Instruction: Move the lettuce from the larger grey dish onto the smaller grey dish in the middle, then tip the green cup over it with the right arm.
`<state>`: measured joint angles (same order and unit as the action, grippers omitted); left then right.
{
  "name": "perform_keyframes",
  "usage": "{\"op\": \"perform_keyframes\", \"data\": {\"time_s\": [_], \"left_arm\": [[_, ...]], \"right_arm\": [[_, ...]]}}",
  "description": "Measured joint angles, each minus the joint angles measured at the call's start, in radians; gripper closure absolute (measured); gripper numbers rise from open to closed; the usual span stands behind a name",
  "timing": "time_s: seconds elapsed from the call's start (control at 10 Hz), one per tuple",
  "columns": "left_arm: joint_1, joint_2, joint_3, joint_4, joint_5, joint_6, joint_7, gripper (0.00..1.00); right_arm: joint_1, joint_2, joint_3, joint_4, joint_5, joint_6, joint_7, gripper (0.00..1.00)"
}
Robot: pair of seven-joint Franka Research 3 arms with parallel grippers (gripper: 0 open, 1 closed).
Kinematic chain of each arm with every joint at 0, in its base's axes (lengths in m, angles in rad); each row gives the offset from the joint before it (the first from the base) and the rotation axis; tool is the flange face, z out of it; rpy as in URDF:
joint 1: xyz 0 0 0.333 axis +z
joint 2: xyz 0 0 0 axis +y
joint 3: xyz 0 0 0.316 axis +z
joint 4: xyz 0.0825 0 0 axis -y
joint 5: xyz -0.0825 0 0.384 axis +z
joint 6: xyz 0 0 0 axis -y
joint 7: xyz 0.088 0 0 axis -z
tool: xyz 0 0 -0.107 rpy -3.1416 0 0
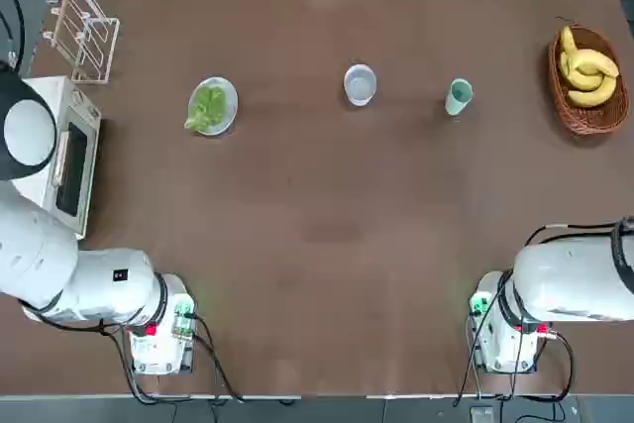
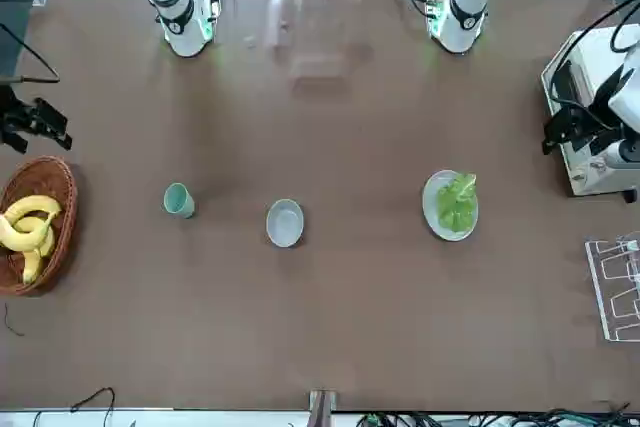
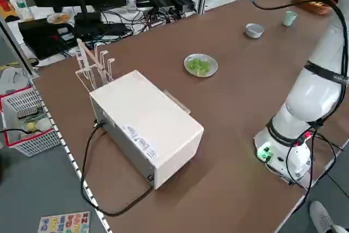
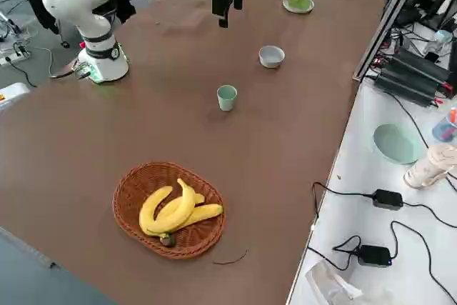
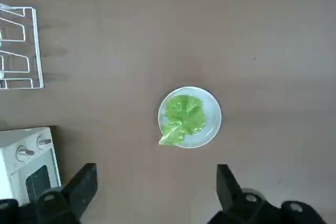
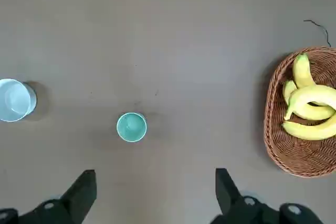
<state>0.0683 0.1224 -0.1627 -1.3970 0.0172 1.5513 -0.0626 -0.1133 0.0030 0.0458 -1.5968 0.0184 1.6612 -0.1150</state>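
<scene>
The lettuce (image 1: 207, 106) lies on the larger grey dish (image 1: 227, 94), a flat plate at the table's far left. The smaller grey dish (image 1: 360, 84), a small bowl, stands in the middle with nothing in it. To its right the green cup (image 1: 459, 96) stands upright. High above the table, my left gripper (image 5: 156, 195) is open, with the lettuce (image 5: 182, 116) and its plate (image 5: 211, 113) below and beyond its fingers. My right gripper (image 6: 152, 195) is also open and high, looking down on the cup (image 6: 131, 127) and the bowl (image 6: 16, 99). Neither gripper holds anything.
A wicker basket (image 1: 573, 111) of bananas (image 1: 586, 68) sits at the far right edge. A white oven-like box (image 1: 64, 151) and a clear rack (image 1: 84, 32) stand at the left edge. Both arm bases (image 1: 158, 329) (image 1: 505, 329) are at the near edge.
</scene>
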Motion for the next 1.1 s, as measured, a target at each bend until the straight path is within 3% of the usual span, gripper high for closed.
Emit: {"op": "perform_keyframes", "data": {"time_s": [0.4,0.6,0.8,1.1], "left_arm": [[-0.008,0.002,-0.013,-0.008,-0.008,-0.001,-0.012,0.0],[-0.022,0.04,-0.042,-0.038,-0.065,0.039,-0.096,0.0],[-0.043,0.077,-0.089,-0.126,-0.073,0.173,-0.192,0.0],[-0.049,0.085,-0.143,-0.335,-0.073,0.374,-0.268,0.01]], "right_arm": [[0.0,0.0,0.0,0.0,0.0,-0.009,0.0,0.0],[-0.001,0.0,-0.002,0.0,0.002,-0.03,-0.045,0.0],[-0.033,0.0,-0.009,0.0,0.085,-0.038,-0.189,0.0],[-0.157,0.014,-0.017,-0.012,0.299,-0.036,-0.667,0.0]]}}
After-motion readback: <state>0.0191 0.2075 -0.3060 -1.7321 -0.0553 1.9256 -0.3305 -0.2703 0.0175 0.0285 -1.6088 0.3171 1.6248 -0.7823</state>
